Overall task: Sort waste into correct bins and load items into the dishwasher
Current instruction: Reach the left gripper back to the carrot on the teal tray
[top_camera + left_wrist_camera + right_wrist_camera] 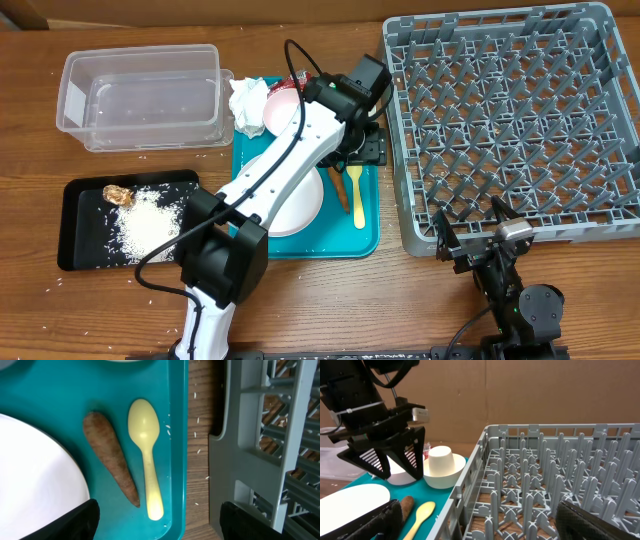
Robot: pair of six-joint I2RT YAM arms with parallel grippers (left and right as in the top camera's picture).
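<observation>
Left tool [159, 521] released, I see it hanging over yellow spoon [145, 455] and brown scrap [110, 457], side by side on teal tray [50, 390] right of plate [35, 480]. Right tool [482, 521] released, empty, at rack [510, 110] near edge.

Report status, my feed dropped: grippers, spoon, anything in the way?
Left gripper open above yellow spoon. Right gripper open by dish rack. Brown scrap close beside spoon on teal tray.
</observation>
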